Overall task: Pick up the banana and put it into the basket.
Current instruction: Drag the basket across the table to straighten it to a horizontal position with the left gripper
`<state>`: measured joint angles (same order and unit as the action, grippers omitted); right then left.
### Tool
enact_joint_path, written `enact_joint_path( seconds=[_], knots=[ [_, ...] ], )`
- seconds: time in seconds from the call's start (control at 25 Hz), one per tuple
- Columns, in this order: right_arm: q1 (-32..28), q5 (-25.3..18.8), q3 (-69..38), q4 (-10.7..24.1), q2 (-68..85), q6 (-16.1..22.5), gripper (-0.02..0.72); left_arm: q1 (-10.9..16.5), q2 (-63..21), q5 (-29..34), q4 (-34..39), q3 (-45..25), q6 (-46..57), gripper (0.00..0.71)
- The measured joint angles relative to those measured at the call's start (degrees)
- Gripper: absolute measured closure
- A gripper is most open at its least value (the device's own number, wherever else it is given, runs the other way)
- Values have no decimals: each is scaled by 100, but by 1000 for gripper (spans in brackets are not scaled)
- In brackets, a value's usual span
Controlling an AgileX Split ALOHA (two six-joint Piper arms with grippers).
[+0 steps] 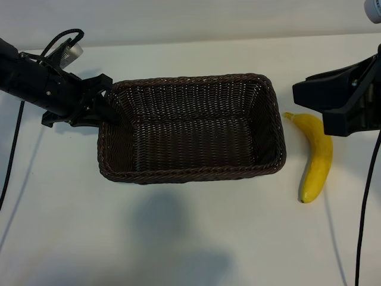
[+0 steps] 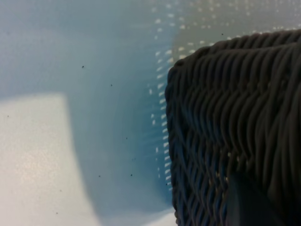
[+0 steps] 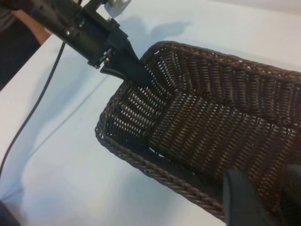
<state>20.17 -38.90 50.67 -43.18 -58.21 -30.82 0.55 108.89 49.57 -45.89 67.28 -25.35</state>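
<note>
- Our left gripper (image 1: 110, 113) is clamped on the basket (image 1: 190, 173) rim, probably to steady it.
- Our right gripper (image 1: 321, 101) hovers with fingers apart, empty; the banana (image 1: 317, 161) lies just below it, outside the basket.

White tabletop (image 1: 190, 238) with soft grey shadows, evenly lit from above.

1. One banana (image 1: 317, 159), yellow and unpeeled, lies on the desk (image 1: 178, 238).
2. One dark brown woven wicker basket (image 1: 190, 173) stands on the one white desk.
3. Two robot arms show: one left gripper (image 1: 107, 107) and one right gripper (image 1: 309, 92).
4. Two black cables (image 1: 12, 149) hang, one at each side.
</note>
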Motion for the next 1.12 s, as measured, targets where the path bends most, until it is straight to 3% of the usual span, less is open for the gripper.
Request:
enact_joint_path(
  seconds=[0.92,1.0,1.12],
  knots=[
    [0,0,0,0,0,0,456,0,181,-13,-96,0,65,536],
    [0,0,0,0,0,0,456,0,181,-8,-100,0,107,513],
    [0,0,0,0,0,0,456,0,181,51,-186,0,154,400]
  ],
)
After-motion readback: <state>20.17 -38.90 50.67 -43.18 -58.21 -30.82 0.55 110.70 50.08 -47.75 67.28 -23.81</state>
